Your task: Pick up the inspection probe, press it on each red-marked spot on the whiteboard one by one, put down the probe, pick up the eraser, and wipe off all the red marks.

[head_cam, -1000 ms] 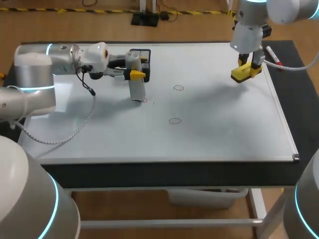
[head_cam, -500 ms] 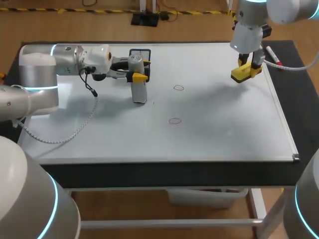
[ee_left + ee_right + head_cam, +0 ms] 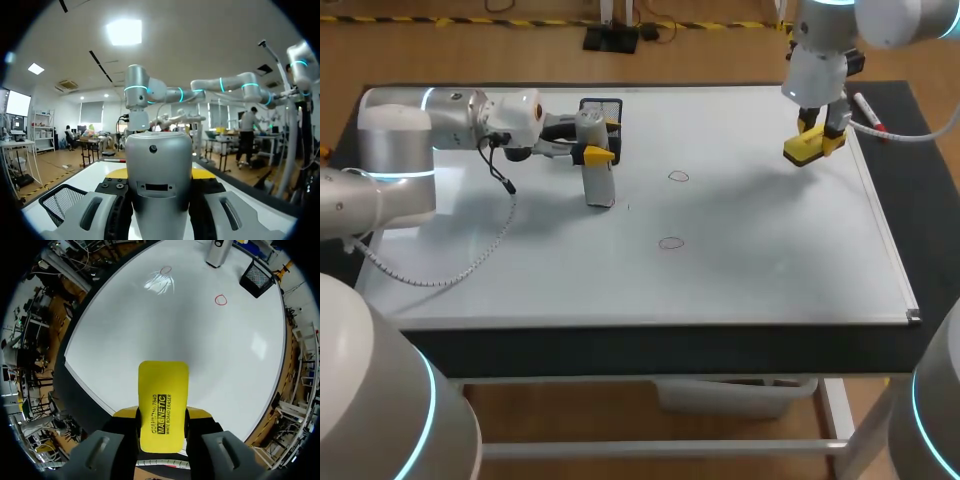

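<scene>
The grey cylindrical probe [image 3: 596, 170] stands upright with its lower end on the whiteboard [image 3: 770, 260], held near the top by my left gripper [image 3: 590, 140]. In the left wrist view the probe [image 3: 159, 175] fills the gap between the fingers. Two red circles [image 3: 678, 177] [image 3: 670, 243] show to the right of the probe; whatever lies under its tip is hidden. My right gripper [image 3: 817, 132] hangs over the board's far right corner, shut on the yellow eraser [image 3: 807, 148]. From the right wrist, the eraser [image 3: 162, 400] sticks out ahead over the board, with the two circles [image 3: 220, 300] [image 3: 165, 270] beyond.
A black mesh basket [image 3: 608, 108] sits at the board's far edge just behind the probe. A marker [image 3: 869, 113] lies on the dark table beside the board's right edge. The board's raised frame [image 3: 890, 250] runs along its right side.
My left arm has shifted slightly right and the probe has been lowered slightly, its tip now covering the small red mark. The right arm has kept still.
</scene>
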Available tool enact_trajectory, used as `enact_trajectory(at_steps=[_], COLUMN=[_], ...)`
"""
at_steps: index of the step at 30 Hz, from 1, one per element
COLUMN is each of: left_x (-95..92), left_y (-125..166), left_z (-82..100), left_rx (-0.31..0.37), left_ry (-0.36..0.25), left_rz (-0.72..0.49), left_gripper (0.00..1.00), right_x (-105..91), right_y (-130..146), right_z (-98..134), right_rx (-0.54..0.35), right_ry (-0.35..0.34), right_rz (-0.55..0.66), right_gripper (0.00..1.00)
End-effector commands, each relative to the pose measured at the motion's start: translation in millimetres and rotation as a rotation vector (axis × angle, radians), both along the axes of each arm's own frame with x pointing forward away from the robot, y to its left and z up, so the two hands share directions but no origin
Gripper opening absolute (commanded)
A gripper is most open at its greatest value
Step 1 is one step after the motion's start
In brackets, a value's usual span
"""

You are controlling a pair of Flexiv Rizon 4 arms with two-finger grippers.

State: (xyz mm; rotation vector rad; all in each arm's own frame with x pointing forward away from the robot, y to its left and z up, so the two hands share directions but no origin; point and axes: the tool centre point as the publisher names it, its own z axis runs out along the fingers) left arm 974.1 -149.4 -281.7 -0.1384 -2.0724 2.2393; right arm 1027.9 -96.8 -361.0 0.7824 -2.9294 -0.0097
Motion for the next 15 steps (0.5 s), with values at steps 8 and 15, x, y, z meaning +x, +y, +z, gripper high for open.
enact_trajectory(at_steps=[8, 15], left_x=[1.3, 1.0], left_y=[-1.3, -2.2], left_z=[-1.7, -1.0], left_rx=[-0.007, -0.005], left_ry=[-0.003, -0.005], left_rz=[-0.007, -0.01], left_gripper=[0.0, 0.0], right_x=[1.4, 1.4], right_y=[-0.5, -0.5], right_z=[0.6, 0.6], right_rx=[-0.003, -0.003], right_ry=[0.003, 0.003], right_rz=[0.002, 0.002], right_gripper=[0.0, 0.0])
